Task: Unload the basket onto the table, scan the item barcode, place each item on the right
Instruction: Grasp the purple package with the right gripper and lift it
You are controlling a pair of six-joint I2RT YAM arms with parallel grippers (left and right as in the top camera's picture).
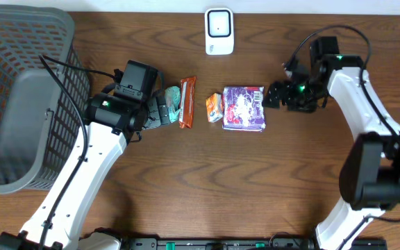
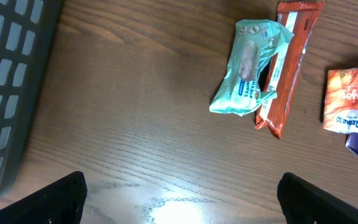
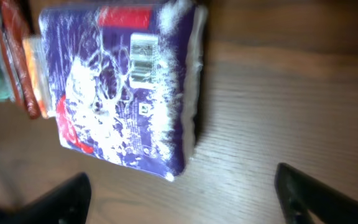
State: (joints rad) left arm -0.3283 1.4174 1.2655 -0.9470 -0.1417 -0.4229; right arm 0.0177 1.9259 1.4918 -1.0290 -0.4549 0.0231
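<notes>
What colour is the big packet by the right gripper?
Purple packet, white speckles, red label; clearest in right wrist view.

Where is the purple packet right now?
In the overhead view the purple packet lies mid-table, between the small orange packet on its left and the right gripper on its right, with the white scanner beyond it.

Over on the left, a dark grey mesh basket (image 1: 19,35) is sitting at the edge of the brown wooden desk (image 1: 207,187). Mid-desk, a teal packet (image 2: 248,67) is lying tilted against the left side of a red-brown bar (image 2: 288,62), touching it. An orange packet (image 2: 352,99) is resting just right of the bar, a gap showing between them.
</notes>
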